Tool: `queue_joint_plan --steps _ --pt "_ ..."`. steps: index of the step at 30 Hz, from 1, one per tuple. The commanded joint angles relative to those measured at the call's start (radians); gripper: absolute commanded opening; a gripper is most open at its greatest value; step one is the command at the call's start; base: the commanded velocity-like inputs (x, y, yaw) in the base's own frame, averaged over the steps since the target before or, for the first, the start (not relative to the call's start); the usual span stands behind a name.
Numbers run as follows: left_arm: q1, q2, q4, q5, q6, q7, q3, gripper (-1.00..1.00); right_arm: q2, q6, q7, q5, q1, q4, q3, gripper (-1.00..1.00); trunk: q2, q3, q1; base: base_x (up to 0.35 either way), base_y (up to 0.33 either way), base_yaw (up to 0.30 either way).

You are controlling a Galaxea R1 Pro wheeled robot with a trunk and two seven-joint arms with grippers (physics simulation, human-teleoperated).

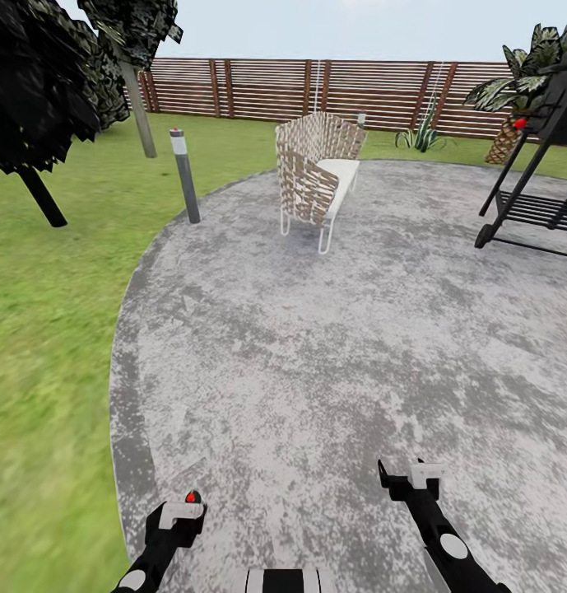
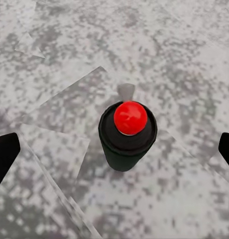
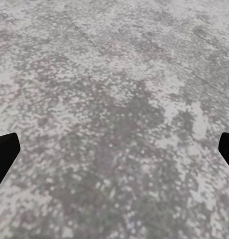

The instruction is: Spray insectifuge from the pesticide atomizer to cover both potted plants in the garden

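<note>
1. Black and blunt, the left gripper [image 1: 180, 512] sits at 7 o'clock in the head view. Its fingertips [image 2: 4, 152] are spread wide in the left wrist view, neither touching anything.
2. The pesticide atomizer [image 2: 126, 139] is between those fingertips, seen end-on as a dark round cylinder capped by a glossy red dome. In the head view the red spot [image 1: 192, 497] shows at the gripper's tip. The bottle stands on the paving.
3. The right gripper [image 1: 411, 478], at 5 o'clock, has its dark fingertips [image 3: 4, 152] equally far apart, with only paving between them.
4. Under both is the round patio [image 1: 316, 346], a mottled, grainy grey.
5. The green lawn [image 1: 53, 288] borders it from 8 to 11 o'clock.
6. A woven wicker chair [image 1: 316, 177] on thin white legs stands at 12 o'clock, with a slim grey bollard lamp [image 1: 184, 177] at 11.
7. A black metal-framed grill [image 1: 534, 165] stands at 2 o'clock.
8. A brown horizontal-slat fence [image 1: 357, 91] closes the far side.
</note>
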Motion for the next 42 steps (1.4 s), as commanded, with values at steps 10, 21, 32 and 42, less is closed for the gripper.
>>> queue_joint_plan --steps 10,21,32,42 --pt "0.000 0.000 0.001 -0.007 -0.003 0.000 -0.006 1.00 0.000 -0.003 -0.001 0.000 0.000 -0.001 0.000 1.00 -0.001 -0.013 0.001 0.001 0.000 0.000" --pt "0.000 -0.001 0.001 -0.007 -0.003 0.000 -0.006 1.00 0.001 -0.003 -0.001 0.000 0.000 -0.002 0.000 1.00 -0.002 -0.050 0.004 0.000 0.000 0.000" --pt "-0.001 -0.001 0.001 -0.007 -0.003 0.000 -0.006 1.00 0.000 -0.003 -0.001 0.000 0.000 -0.001 0.001 1.00 -0.004 -0.073 0.006 0.000 0.000 0.000" --pt "0.000 -0.001 0.001 -0.006 -0.004 0.000 -0.006 1.00 0.000 -0.003 -0.001 0.000 0.000 -0.001 0.001 1.00 -0.004 -0.094 0.007 0.000 0.000 0.000"
